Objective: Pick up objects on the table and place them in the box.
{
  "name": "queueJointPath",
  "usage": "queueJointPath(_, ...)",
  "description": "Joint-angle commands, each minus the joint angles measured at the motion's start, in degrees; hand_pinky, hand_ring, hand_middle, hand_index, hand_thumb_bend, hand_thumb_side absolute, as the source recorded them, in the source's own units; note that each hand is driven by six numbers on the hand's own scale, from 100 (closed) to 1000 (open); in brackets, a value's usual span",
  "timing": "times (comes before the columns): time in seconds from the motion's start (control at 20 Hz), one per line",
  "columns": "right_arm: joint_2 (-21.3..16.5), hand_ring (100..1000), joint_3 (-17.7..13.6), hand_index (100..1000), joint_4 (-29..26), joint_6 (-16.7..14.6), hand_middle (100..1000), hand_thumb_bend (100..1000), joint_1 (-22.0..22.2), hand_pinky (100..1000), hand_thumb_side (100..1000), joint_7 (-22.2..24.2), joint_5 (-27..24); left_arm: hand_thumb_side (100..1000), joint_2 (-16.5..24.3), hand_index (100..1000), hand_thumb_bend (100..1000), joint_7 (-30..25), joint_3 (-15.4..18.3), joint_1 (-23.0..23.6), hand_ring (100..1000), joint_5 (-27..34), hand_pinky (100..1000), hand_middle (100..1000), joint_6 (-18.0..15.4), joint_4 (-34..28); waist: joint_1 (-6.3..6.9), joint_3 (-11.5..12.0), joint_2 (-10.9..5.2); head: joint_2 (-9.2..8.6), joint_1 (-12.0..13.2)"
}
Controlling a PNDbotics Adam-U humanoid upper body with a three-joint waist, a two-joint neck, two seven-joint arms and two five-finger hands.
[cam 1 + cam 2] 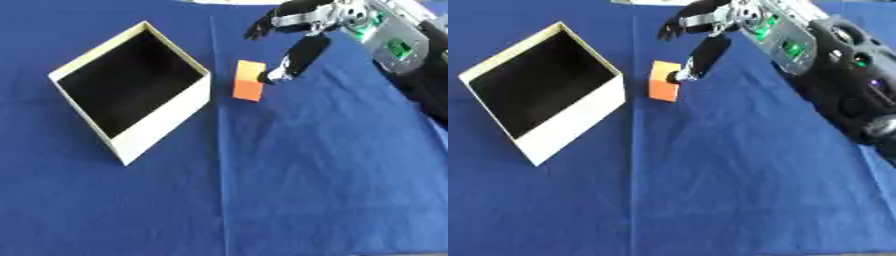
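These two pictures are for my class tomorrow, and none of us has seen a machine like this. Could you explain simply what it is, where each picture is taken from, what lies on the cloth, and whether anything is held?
Both pictures come from a stereo camera in a humanoid robot's head, looking down: one per eye, same moment. A person drives the robot. Its right hand, black with silver joints, reaches in from the upper right. One finger hovers over the orange block; the other fingers spread above it, so nothing is gripped yet. Left of the block stands an open white box with a dark inside, where objects should go. Everything rests on a blue cloth. The left hand is not in view.
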Motion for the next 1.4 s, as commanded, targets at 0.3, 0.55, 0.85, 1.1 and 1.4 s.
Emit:
queueJointPath(0.3, 0.9, 952, -3.7, 986, 5.8, -1.3, 890, 332, -1.9, 933, 531, -2.7, 4.9, 635, 0.6, 689, 100, -0.4, 0.2, -1.0, 523, 0.0, 405, 591, 0.0, -1.1, 0.03, 0.5, 0.04, -1.66, -0.3)
queueJointPath(0.55, 1.8, 948, -4.1, 985, 7.3, -2.3, 882, 294, -2.1, 928, 570, -2.1, 4.2, 638, 0.4, 689, 100, -0.5, 0.2, -1.2, 522, -0.1, 404, 591, 0.1, -1.1, -0.06, 0.8, 0.91, -2.14, -0.4)
queueJointPath(0.85, 2.2, 940, -4.1, 983, 7.3, -0.9, 873, 264, -2.1, 921, 596, -1.0, 3.0, 641, 0.3, 689, 100, -0.6, 0.2, -1.3, 522, -0.1, 404, 591, 0.3, -1.1, -0.30, 1.1, 1.52, -2.20, -0.4)
queueJointPath(1.1, 0.4, 940, -4.1, 983, 4.2, -0.3, 868, 248, -2.2, 920, 605, -1.0, 2.1, 642, 0.5, 690, 100, -0.7, 0.3, -1.2, 522, -0.3, 404, 591, 0.3, -1.1, -0.47, 1.1, 1.54, -1.88, 0.0)
queueJointPath(1.4, -2.0, 934, -3.6, 982, -1.2, -0.2, 862, 206, -2.9, 917, 622, 0.0, -0.6, 642, 0.6, 690, 100, -0.8, 0.4, -1.1, 524, -0.4, 406, 592, 0.4, -1.1, -0.55, 0.6, 1.06, -1.49, 0.3)
